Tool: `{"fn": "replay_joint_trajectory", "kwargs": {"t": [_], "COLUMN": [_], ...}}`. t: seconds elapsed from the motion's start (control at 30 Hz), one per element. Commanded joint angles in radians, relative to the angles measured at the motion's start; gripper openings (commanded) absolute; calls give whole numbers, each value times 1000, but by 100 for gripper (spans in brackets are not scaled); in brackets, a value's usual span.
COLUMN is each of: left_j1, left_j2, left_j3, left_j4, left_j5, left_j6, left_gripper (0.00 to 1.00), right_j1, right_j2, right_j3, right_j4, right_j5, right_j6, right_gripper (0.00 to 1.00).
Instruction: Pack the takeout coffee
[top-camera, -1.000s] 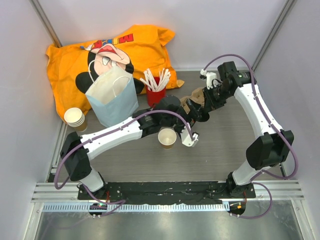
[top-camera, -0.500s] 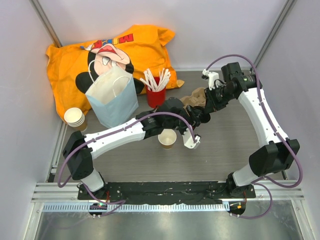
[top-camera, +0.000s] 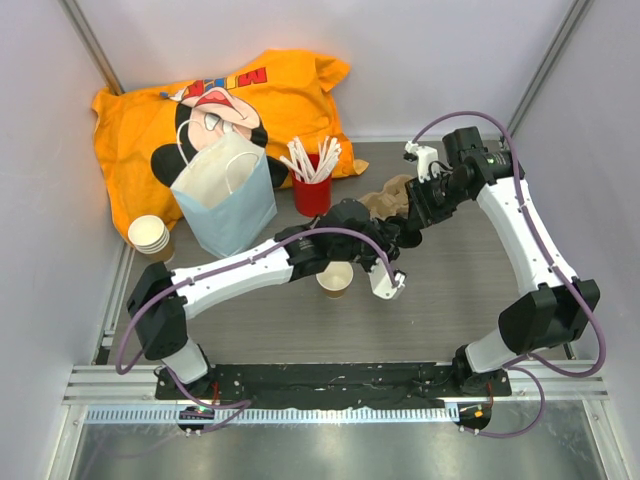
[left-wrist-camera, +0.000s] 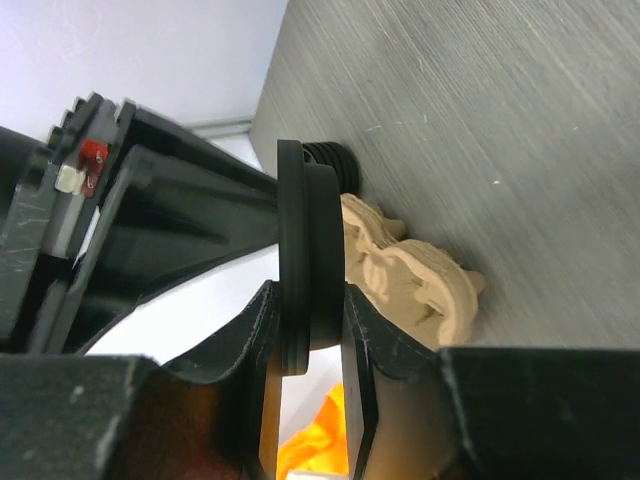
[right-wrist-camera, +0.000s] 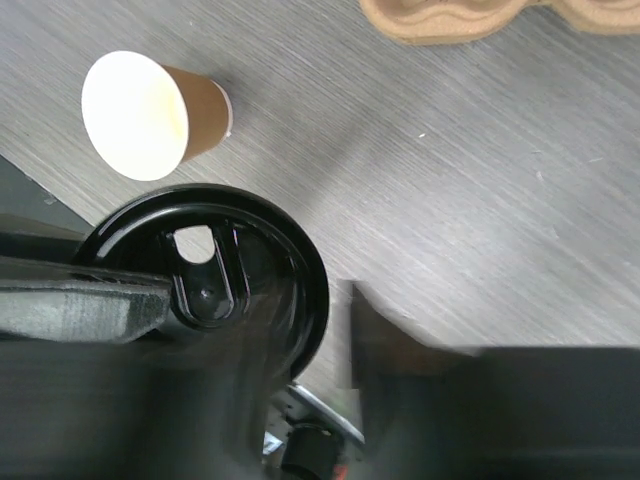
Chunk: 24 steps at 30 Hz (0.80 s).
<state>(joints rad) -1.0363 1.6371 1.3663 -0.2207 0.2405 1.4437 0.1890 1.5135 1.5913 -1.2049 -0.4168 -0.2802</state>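
The takeout coffee's brown paper cup (top-camera: 335, 278) (right-wrist-camera: 150, 110) stands lidless on the table, partly under my left arm. Its round black lid (left-wrist-camera: 300, 250) (right-wrist-camera: 270, 260) hangs in the air above the table, right of the cup. My left gripper (top-camera: 402, 236) (left-wrist-camera: 308, 305) is shut on the lid, one finger pressed against each face. My right gripper (top-camera: 414, 222) (right-wrist-camera: 300, 340) meets it from the right and is open; bare table shows between its right finger (right-wrist-camera: 400, 340) and the lid's rim.
A beige pulp cup carrier (top-camera: 385, 195) (left-wrist-camera: 420, 290) (right-wrist-camera: 470, 15) lies just behind the grippers. A pale blue paper bag (top-camera: 225, 195) stands open at the left, with a red cup of white sticks (top-camera: 313, 185) beside it. A stack of brown cups (top-camera: 150, 237) stands further left, and an orange cloth (top-camera: 200, 100) lies behind the bag and the red cup.
My left jaws have closed from wide open onto the lid. My right jaws have loosened from it. The left arm has crept a little to the right; the cup has not moved.
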Motion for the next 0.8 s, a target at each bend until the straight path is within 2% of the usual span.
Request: {"fn": "replay_joint_trajectory", "kwargs": {"t": [0.0, 0.07, 0.13, 0.17, 0.3, 0.33, 0.47, 0.6, 0.67, 0.7, 0.73, 0.77], "left_j1": [-27, -37, -41, -42, -48, -48, -39, 56, 108, 175, 211, 243], "left_j2": [-16, -5, 9, 21, 38, 40, 33, 20, 41, 73, 90, 107], "left_j3": [37, 117, 231, 264, 428, 450, 501, 473, 488, 511, 517, 524], "left_j4": [3, -90, -220, -265, -477, -550, -632, -548, -533, -511, -493, -473], "left_j5": [-78, -163, -207, -263, -334, -342, -369, -245, -82, -7, 117, 181], "left_j6": [-129, -278, -412, -530, -770, -817, -1024, -1332, -1437, -1509, -1649, -1702], "left_gripper": [7, 6, 4, 4, 2, 2, 4, 4, 4, 4, 4, 4], "right_j1": [1, -16, -61, -78, -164, -169, -169, -169, -169, -168, -169, -169], "right_j2": [-64, -73, -76, -75, -96, -126, -245, -398, -493, -521, -541, -558], "right_j3": [56, 99, 168, 195, 268, 253, 151, -32, -105, -161, -186, -209], "right_j4": [13, 28, 39, 42, 91, 106, 256, 373, 451, 465, 479, 478], "right_j5": [27, 75, 104, 104, 116, 142, 181, 81, 8, -19, -46, -75], "right_j6": [1, -2, -1, -2, 3, -4, -49, -150, -189, -221, -240, -257], "right_gripper": [51, 64, 70, 75, 82, 83, 88, 91, 95, 95, 95, 95]}}
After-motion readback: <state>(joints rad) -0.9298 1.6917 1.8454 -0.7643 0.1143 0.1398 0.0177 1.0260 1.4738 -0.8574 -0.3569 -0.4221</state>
